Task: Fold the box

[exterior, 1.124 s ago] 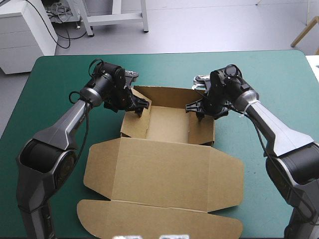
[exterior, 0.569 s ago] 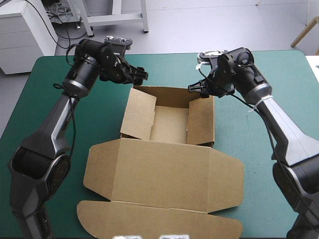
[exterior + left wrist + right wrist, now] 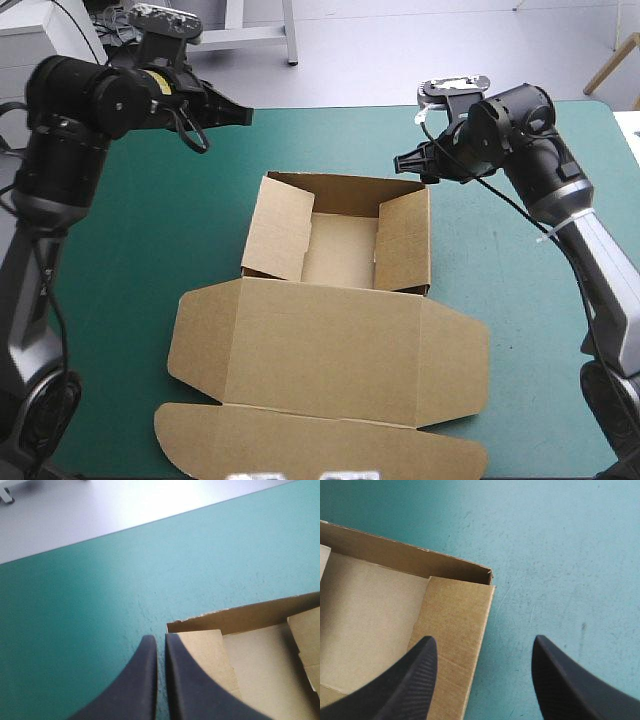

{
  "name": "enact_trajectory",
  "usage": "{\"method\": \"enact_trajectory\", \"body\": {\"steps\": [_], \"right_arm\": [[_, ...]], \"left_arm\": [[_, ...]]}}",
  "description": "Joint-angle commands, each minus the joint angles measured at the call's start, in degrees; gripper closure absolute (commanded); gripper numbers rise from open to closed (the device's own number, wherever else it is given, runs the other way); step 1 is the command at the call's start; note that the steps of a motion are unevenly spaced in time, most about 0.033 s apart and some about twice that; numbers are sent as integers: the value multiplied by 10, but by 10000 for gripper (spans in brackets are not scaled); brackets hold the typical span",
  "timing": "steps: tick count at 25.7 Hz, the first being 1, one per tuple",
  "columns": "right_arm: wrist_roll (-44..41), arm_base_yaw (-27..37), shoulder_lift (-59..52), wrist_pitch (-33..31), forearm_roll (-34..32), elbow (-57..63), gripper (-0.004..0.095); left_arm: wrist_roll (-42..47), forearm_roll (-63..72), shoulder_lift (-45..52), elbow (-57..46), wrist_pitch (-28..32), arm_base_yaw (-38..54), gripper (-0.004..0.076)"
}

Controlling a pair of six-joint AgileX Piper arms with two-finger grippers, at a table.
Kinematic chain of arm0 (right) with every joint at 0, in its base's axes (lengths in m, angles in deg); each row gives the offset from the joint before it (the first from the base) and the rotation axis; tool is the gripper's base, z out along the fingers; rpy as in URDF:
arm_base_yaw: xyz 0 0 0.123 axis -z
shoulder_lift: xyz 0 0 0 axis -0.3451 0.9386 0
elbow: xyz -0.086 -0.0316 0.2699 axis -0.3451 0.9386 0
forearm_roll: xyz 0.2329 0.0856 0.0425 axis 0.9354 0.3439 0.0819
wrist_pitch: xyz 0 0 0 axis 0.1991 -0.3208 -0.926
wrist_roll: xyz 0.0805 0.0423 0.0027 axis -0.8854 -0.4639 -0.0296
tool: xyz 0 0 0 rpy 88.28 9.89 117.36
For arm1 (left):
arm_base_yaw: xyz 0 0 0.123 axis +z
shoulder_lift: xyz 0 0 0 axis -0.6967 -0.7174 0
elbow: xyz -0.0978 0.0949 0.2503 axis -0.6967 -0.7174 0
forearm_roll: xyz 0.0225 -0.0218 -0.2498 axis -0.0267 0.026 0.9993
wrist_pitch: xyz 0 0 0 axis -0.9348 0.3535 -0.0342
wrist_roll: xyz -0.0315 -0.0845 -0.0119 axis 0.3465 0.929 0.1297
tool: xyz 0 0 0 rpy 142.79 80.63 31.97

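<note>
Left gripper is up over the far left of the table, black fingers pressed together on nothing, the box's far left corner just ahead of it. Right gripper is half open and empty above the far right corner. The brown box sits mid-table on the teal-green cover, an open tray with its lid flat toward the near edge.

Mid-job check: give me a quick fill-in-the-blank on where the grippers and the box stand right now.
1. The left gripper is ____, holding nothing.
2. The right gripper is ____, near the far right corner of the box.
3. The lid lies ____ on the cover.
Missing words: shut; open; flat.
</note>
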Motion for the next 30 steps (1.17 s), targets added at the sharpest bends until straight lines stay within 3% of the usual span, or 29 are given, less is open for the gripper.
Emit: {"method": "enact_trajectory", "body": {"steps": [1, 4, 9, 14, 26, 30], "right_arm": [[-2, 1, -22, 18, 1, 10, 382], [-13, 1, -20, 18, 10, 55, 382], [-13, 1, 23, 18, 38, 86, 382], [-13, 1, 59, 18, 61, 86, 382], [-14, 1, 107, 18, 75, 86, 384], [-21, 1, 113, 19, 75, 86, 458]], "left_arm": [[-6, 4, 82, -15, -27, -1, 734], [-28, 7, 147, -110, -27, -1, 734], [-66, 17, 292, -390, -16, -1, 734], [-69, 17, 379, -544, 26, -1, 734], [-69, 6, 563, -787, 91, -1, 734], [-64, 6, 619, -849, 115, -1, 734]]}}
